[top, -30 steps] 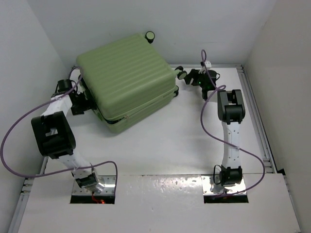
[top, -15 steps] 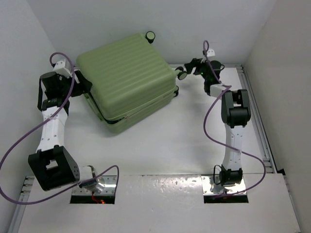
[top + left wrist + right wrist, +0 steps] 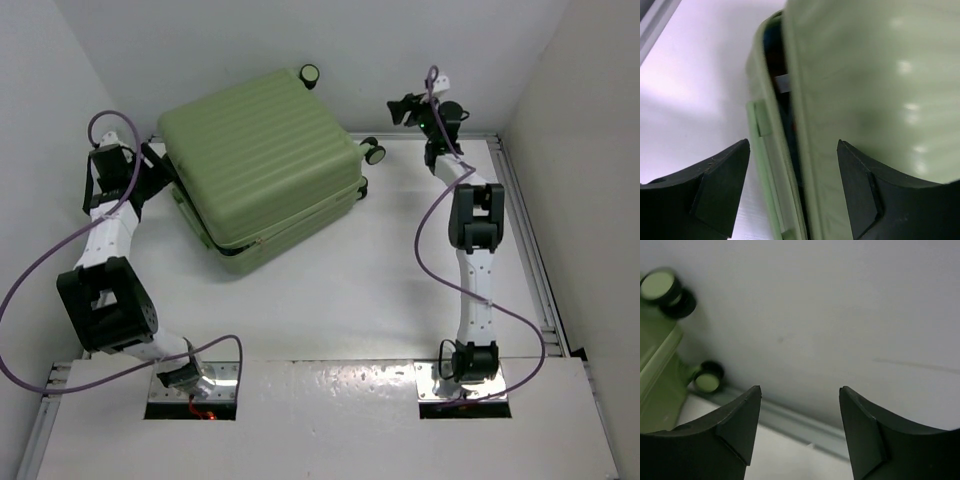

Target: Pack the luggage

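**Both grippers open and empty, luggage lying at the far left**

My left gripper (image 3: 792, 146) has its jaws spread wide and grips nothing. In the left wrist view its two dark fingers (image 3: 720, 187) frame the side of the luggage (image 3: 865, 75). One is over the bare table (image 3: 685, 90) and the other over the green upper shell. I cannot tell whether either finger touches the shell. Between them runs the seam, where the shells stand slightly apart and show a dark strip of lining (image 3: 782, 100).

My right gripper (image 3: 800, 390) is also parted with nothing between the fingers. It is raised and faces the back wall (image 3: 840, 300). Two wheels (image 3: 707, 380) sit off to its left, apart from it.

From above, the left gripper (image 3: 160, 165) is just beside the left edge of the luggage (image 3: 260, 160). The right gripper (image 3: 402, 108) hangs near the far right corner, clear of the nearest wheel (image 3: 375, 153). The luggage lies flat on the table (image 3: 330, 310), far left, ribbed shell up, turned at an angle, with its wheels towards the wall and the right arm.
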